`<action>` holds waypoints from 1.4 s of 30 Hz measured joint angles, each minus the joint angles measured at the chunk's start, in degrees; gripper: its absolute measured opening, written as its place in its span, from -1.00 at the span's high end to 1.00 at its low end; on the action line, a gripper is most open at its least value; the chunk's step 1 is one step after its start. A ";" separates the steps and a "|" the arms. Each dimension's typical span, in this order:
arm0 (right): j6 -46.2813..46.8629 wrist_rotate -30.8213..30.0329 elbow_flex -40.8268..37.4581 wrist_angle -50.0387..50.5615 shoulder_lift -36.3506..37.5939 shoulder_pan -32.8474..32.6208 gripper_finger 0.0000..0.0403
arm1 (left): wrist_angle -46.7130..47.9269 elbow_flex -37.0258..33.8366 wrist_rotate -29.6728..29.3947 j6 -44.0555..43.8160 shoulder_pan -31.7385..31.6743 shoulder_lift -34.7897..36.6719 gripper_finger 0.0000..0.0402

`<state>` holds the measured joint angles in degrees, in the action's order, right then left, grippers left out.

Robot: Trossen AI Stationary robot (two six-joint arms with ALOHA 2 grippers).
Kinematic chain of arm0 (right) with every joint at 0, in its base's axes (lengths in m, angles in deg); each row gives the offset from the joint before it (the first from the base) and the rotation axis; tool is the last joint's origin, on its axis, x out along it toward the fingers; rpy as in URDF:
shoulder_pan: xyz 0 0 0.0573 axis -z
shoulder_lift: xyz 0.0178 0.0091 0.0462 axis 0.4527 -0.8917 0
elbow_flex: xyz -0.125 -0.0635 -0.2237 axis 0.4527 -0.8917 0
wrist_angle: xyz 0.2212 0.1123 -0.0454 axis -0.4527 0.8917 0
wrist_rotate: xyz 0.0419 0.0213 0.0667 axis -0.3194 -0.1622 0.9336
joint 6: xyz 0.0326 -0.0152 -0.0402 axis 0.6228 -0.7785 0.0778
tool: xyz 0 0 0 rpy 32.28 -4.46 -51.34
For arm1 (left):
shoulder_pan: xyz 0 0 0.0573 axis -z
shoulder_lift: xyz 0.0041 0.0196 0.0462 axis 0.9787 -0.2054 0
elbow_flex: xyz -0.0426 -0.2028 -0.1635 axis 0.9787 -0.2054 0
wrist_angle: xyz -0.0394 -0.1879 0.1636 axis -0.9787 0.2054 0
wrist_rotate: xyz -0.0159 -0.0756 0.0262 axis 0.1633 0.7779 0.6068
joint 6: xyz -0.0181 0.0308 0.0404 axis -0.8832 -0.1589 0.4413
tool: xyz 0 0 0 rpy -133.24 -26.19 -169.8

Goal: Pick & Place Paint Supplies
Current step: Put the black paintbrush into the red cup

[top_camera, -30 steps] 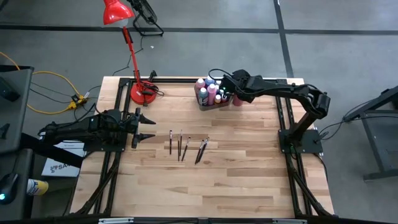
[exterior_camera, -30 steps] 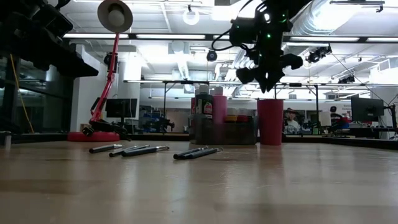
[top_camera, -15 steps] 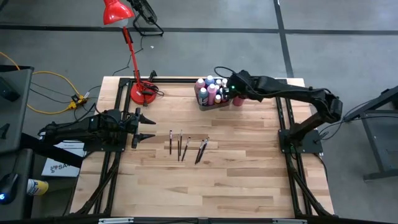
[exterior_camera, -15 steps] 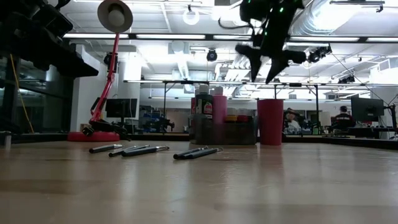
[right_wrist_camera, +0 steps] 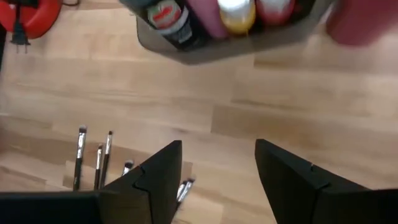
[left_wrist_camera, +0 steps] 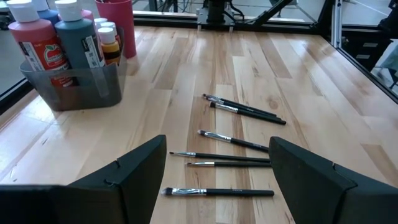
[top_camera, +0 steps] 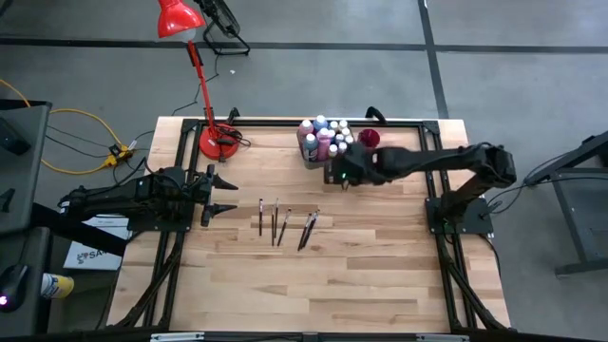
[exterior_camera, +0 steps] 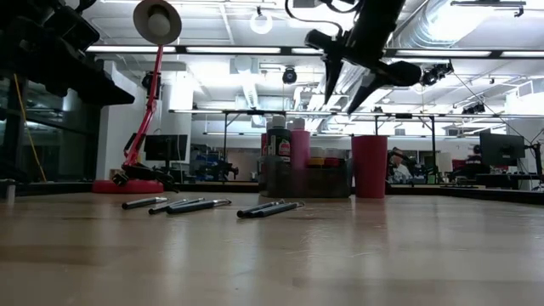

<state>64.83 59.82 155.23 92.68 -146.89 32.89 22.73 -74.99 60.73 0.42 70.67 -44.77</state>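
Above table, right gripper [top_camera: 332, 175] hangs just beside bin [top_camera: 316, 159], fingers apart, nothing between them. Bottles [left_wrist_camera: 62, 37] stand upright in bin; label text unreadable. Cup [top_camera: 369, 140] beside bin. Six brushes [top_camera: 283, 224] lie loose mid-table. Left gripper [top_camera: 222, 196] waits at left edge, fingers spread, empty. Lamp [top_camera: 180, 19] at rear.

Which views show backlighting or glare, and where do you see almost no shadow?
Low view: bright ceiling lights behind turn the right end effector into a dark silhouette, and the table has a soft sheen. Left wrist view: the table's far planks catch pale glare. High view: light is even, so the paintbrushes cast hardly any shadow.
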 joint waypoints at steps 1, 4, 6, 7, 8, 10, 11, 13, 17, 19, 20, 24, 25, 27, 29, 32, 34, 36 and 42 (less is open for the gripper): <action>2.38 -0.92 0.00 -0.02 -0.64 -1.12 0.02 | -0.02 0.00 0.01 0.00 0.00 0.00 -0.38; 9.37 -2.61 0.00 -0.70 -3.09 -3.72 0.03 | -0.01 0.00 -0.01 0.00 0.00 0.00 -0.38; 13.58 -3.25 -0.02 -1.49 -4.80 -5.00 0.04 | 0.00 0.00 -0.01 0.00 0.01 0.00 -0.38; 15.54 -3.33 -0.02 -2.15 -5.76 -5.55 0.04 | 0.00 0.00 0.00 0.00 0.00 0.00 -0.38; 17.19 -3.35 -0.02 -3.04 -6.77 -6.02 0.05 | 0.00 0.00 0.01 0.00 0.01 0.00 -0.38; 19.82 -3.03 -0.02 -5.19 -8.64 -6.78 0.07 | 0.00 0.00 0.00 0.00 0.01 -0.01 -0.38; 20.51 -2.49 -0.04 -6.47 -9.58 -7.11 0.08 | 0.00 0.00 0.00 0.00 0.00 0.00 -0.38; 20.90 -0.50 -0.08 -9.73 -11.15 -7.47 0.11 | 0.00 0.00 -0.01 0.00 -0.01 -0.01 -0.38; 21.15 2.98 -0.07 -16.52 -13.86 -7.43 0.17 | 0.00 0.00 0.01 0.00 0.01 -0.01 -0.38; 21.16 4.08 -0.07 -20.09 -14.75 -7.37 0.20 | -0.01 0.00 0.00 0.00 -0.01 -0.01 -0.38; 21.17 4.45 -0.07 -21.78 -15.14 -7.33 0.21 | 0.00 0.00 0.00 0.00 0.01 0.00 -0.38; 22.30 4.80 -0.04 -23.38 -15.67 -6.91 0.27 | 0.02 0.00 0.01 0.00 0.01 0.00 -0.38; 22.37 4.77 -0.04 -23.47 -15.94 -6.67 0.28 | 0.00 0.00 -0.01 0.00 0.01 -0.02 -0.38; 22.38 5.29 0.02 -22.88 -16.21 -6.29 0.30 | 0.00 0.00 0.00 0.00 -0.01 0.00 -0.38; 22.36 6.05 -0.07 -21.36 -16.53 -5.91 0.31 | 0.00 0.00 0.00 0.00 0.00 -0.01 -0.38; 22.40 6.36 0.00 -20.68 -17.63 -5.78 0.31 | 0.02 0.00 0.01 0.00 -0.01 -0.02 -0.38; 22.40 7.23 -0.04 -20.48 -18.64 -5.80 0.31 | 0.00 0.00 0.01 0.00 0.01 -0.01 -0.38; 22.43 8.55 -0.04 -20.02 -19.46 -5.94 0.32 | 0.02 0.00 0.00 0.00 0.01 -0.01 -0.38; 24.32 10.97 -0.05 -18.19 -22.17 -5.98 0.32 | 0.06 0.00 0.02 0.00 -0.01 -0.02 -0.38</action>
<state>89.15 70.80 155.18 74.49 -169.06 26.91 22.79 -74.99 60.76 0.42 70.66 -44.79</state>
